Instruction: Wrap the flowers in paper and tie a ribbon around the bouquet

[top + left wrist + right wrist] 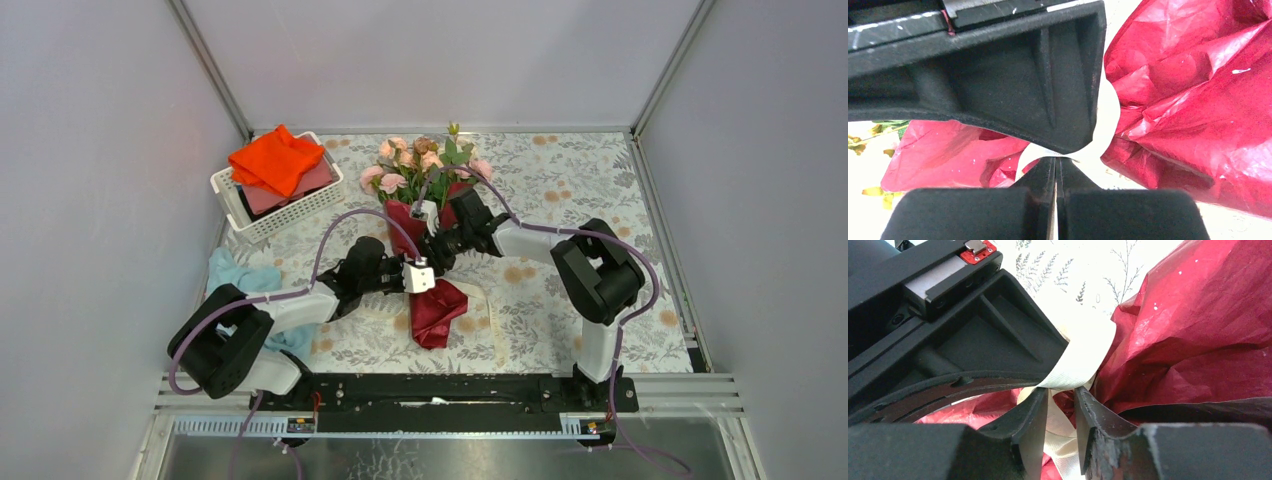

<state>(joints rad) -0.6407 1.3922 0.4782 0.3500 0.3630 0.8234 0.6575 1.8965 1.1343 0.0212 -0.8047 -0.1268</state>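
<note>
Our right gripper [1060, 396] stands narrowly parted, the ribbon [1078, 360] running loosely between its jaws; our left gripper [1055, 164] is pressed shut beside the crumpled paper [1198, 100]; the flowers [425, 160] stick out of its far end.

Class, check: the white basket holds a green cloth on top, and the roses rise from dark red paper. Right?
No: the top external view shows the cloth on the white basket is orange, not green. The roses do rise from dark red paper.
</note>
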